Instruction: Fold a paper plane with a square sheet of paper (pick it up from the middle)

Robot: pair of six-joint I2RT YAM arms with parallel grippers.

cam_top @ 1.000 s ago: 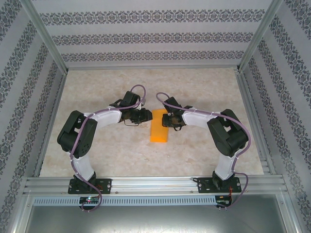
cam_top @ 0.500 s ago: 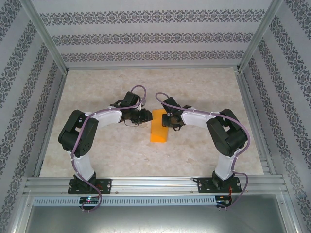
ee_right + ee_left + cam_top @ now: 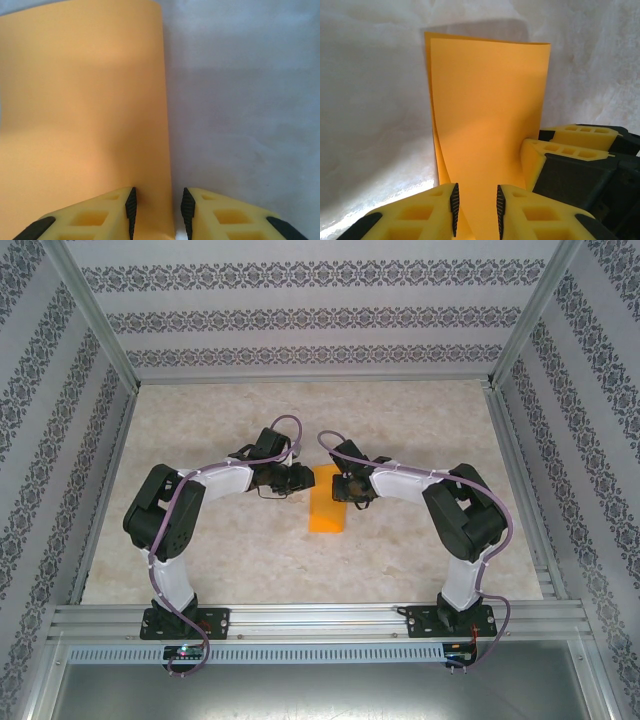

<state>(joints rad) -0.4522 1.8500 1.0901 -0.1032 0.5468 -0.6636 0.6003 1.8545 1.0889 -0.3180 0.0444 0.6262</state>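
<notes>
Work area seen from above and from both wrists. The square sheet of paper (image 3: 327, 508), bright orange, lies doubled over as a narrow rectangle on the pale marble-patterned table (image 3: 220, 420), near its middle, with its long side running from near to far. Both arms bend inward so that their grippers meet at the far end of the sheet. The left gripper (image 3: 302, 480) is at the sheet's left edge. In its wrist view (image 3: 476, 202) the two yellow fingers stand a narrow gap apart with orange paper (image 3: 490, 110) showing through the gap, and two layers are visible along the left edge, the upper one bowed slightly. The right gripper (image 3: 339, 487) is at the sheet's right edge, and its fingers also appear just beside the left gripper's. Its own wrist view (image 3: 157, 202) shows the jaws likewise a little apart, straddling the right edge of the paper (image 3: 85, 100). Whether either gripper presses on the sheet cannot be told.
</notes>
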